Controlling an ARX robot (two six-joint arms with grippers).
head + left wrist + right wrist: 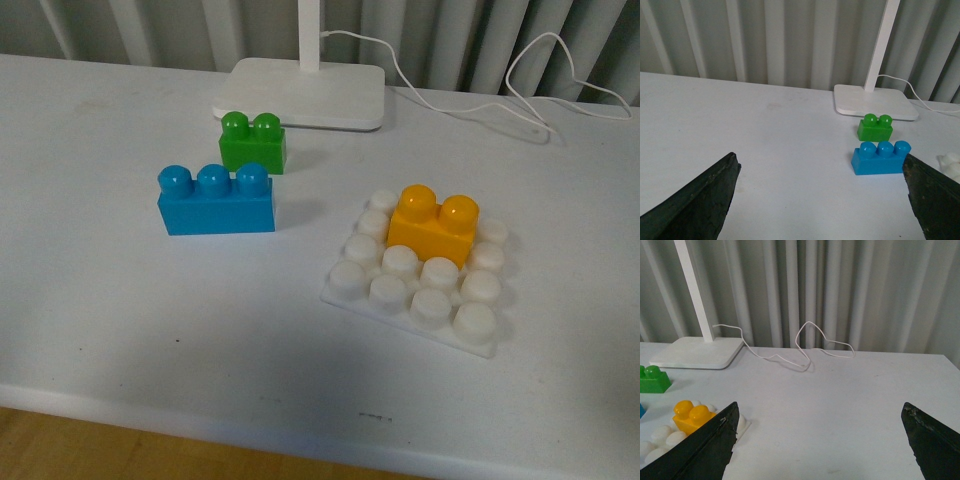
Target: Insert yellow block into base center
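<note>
The table point(120, 330) is white and matte, with a curtain behind it. The lamp foot point(300, 92) sits at the far edge, its cable point(470, 105) trailing off to the right. The base point(352, 296) lies flat on the table, toward the right in the front view, slightly turned, well apart from the lamp foot. The blue brick point(215, 200) stands to the left of the base, clear of it; the green brick point(253, 142) stands behind the blue one, just in front of the lamp foot. The yellow block point(433, 228) stands upright on the base, over the middle studs and toward the far rows; whether it is pressed fully home cannot be told from these views. Judged from its look, the block is light, rigid hollow plastic with smooth, somewhat slippery walls, and not fragile. The sound place to take hold would be across its two long flat sides, below the studs, so that the pads bear on plane faces and not on the rounded tops. The base is also light and could slide or tip under an off-centre push. Neither arm shows in the front view. The left gripper point(822, 197) has its jaws set wide and holds nothing; the right gripper point(820, 440) is likewise spread wide and empty, back from the block.
</note>
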